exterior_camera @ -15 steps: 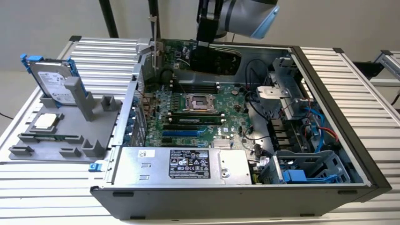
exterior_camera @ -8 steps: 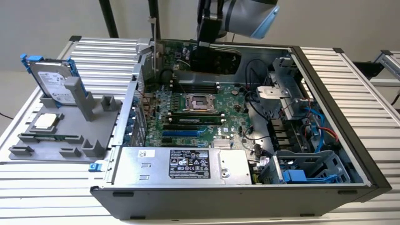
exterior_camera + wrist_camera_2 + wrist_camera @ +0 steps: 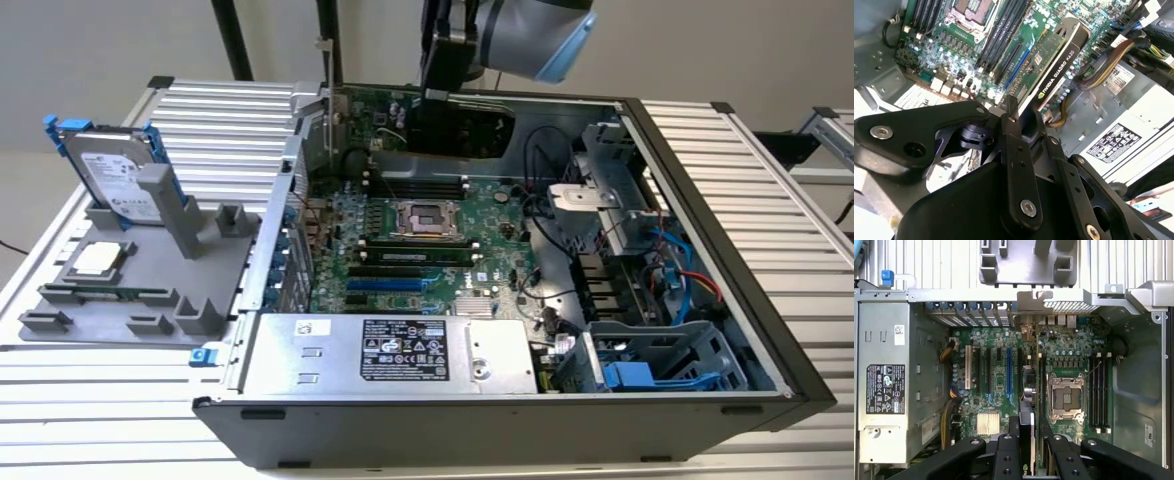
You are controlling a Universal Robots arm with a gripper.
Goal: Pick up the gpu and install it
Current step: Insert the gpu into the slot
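Observation:
The gpu (image 3: pixel 462 128) hangs edge-down over the far part of the motherboard (image 3: pixel 400 250) inside the open computer case, held from above by my gripper (image 3: pixel 437 92). In the second wrist view the gpu (image 3: pixel 1055 59) shows its green board and black shroud edge above the slots. My gripper (image 3: pixel 1018 111) is shut on its upper edge. In the first wrist view the gpu (image 3: pixel 1027 407) is seen edge-on between the black fingers (image 3: pixel 1008 447), in line with the expansion slots (image 3: pixel 1009 370) beside the processor socket (image 3: pixel 1066 397). Whether it touches a slot I cannot tell.
A grey fixture (image 3: pixel 100 300) at the exterior view's left holds a silver hard drive with blue rails (image 3: pixel 114 170), a processor chip and a memory stick. A power supply (image 3: pixel 387 350) fills the case's near side. Cables and a blue drive cage (image 3: pixel 654 360) crowd the exterior view's right.

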